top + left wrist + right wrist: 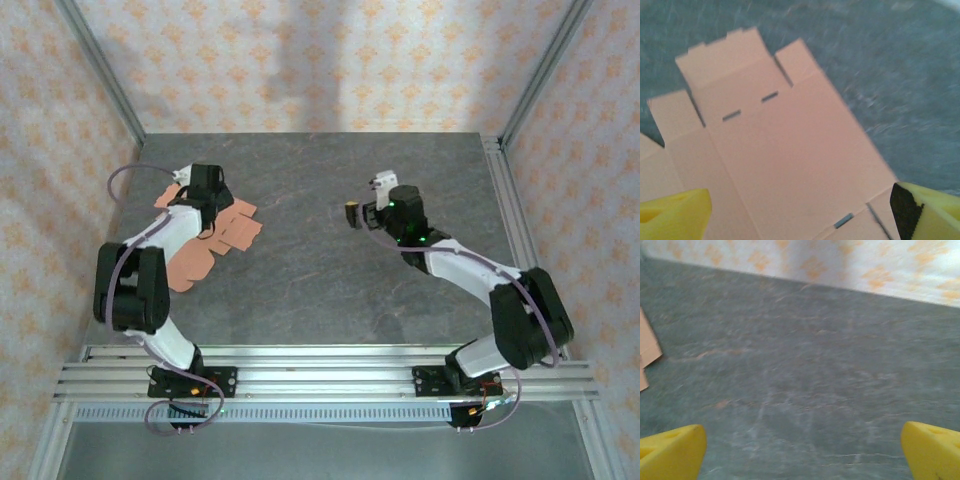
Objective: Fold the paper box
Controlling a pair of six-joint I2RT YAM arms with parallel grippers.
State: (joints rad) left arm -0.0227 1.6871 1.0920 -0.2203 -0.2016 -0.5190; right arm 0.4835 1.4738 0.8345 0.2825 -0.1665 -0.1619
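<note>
The paper box is lying as a flat salmon-pink sheet on the left part of the grey bench, partly under the left arm. The left tool is hanging over it, yellow fingers spread wide. The right tool is also gaping wide, well apart from the sheet, over bare bench.

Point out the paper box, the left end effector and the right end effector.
paper box (785, 150): left wrist view, its flat middle panel.
left end effector (800, 217): left wrist view, midway between its yellow fingers.
right end effector (802, 455): right wrist view, midway between its yellow fingers.
</note>
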